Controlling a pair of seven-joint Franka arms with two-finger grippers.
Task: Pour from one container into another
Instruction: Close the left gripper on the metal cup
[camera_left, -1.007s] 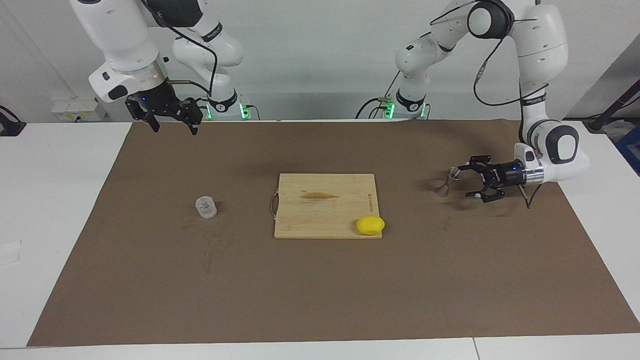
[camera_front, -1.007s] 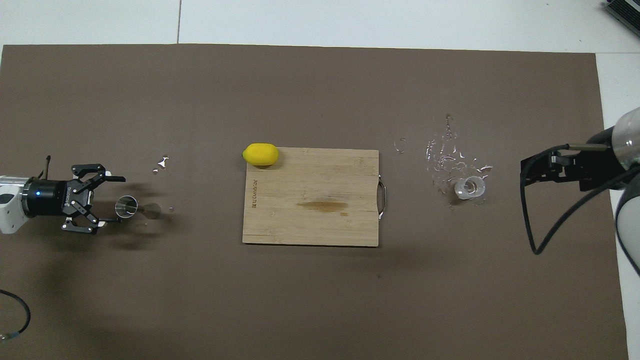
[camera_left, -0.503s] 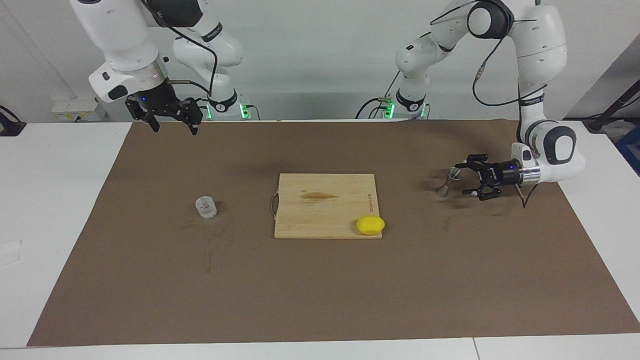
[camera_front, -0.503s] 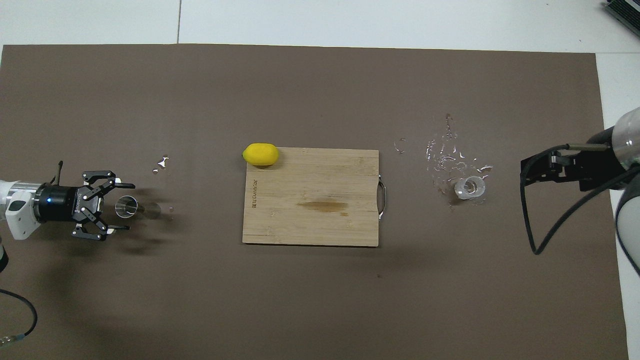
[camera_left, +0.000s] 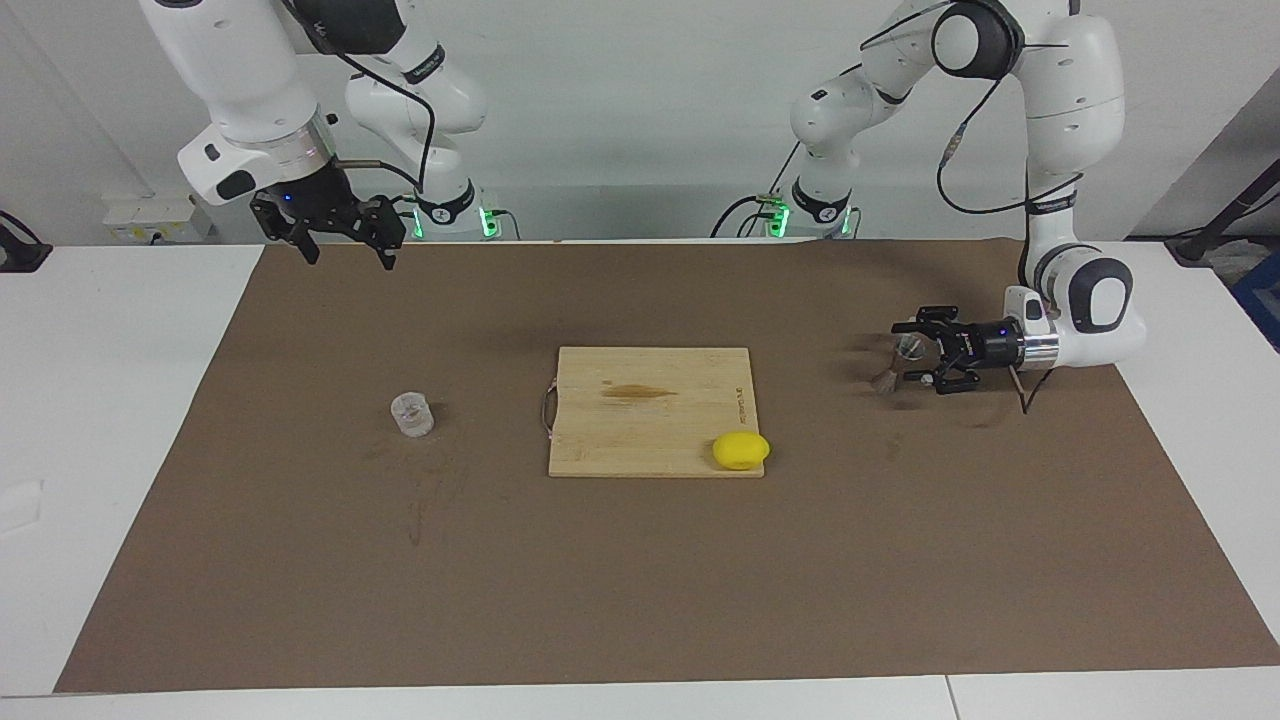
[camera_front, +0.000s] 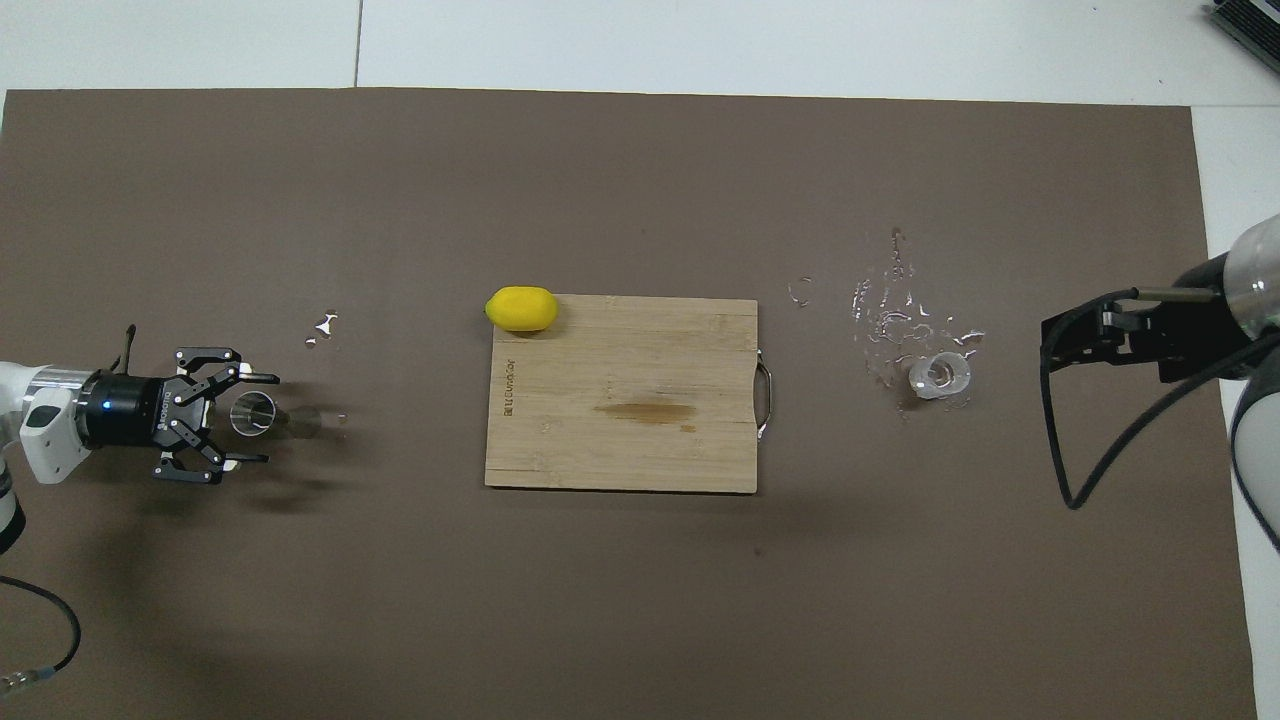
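My left gripper (camera_left: 918, 353) sits open around the little metal jigger (camera_left: 897, 363) at its end of the surface, not squeezing yet. It looks light, hard and slippery, so I'd grab its thin middle. My right gripper (camera_left: 342, 238) waits open. Farther out stands the breakable glass cup (camera_left: 412, 414).

Cutting board (camera_left: 650, 411) mid-mat, lemon (camera_left: 741, 450) on its corner farthest from the robots, toward the left arm's end. Jigger (camera_left: 898, 362) upright on the mat (camera_left: 640, 560) at the left arm's end — left gripper (camera_left: 915, 352) straddles it, fingers either side. Glass cup (camera_left: 412, 414) at the right arm's end, well apart from the board. Right gripper (camera_left: 345, 245) waits up over the mat at the right arm's end.
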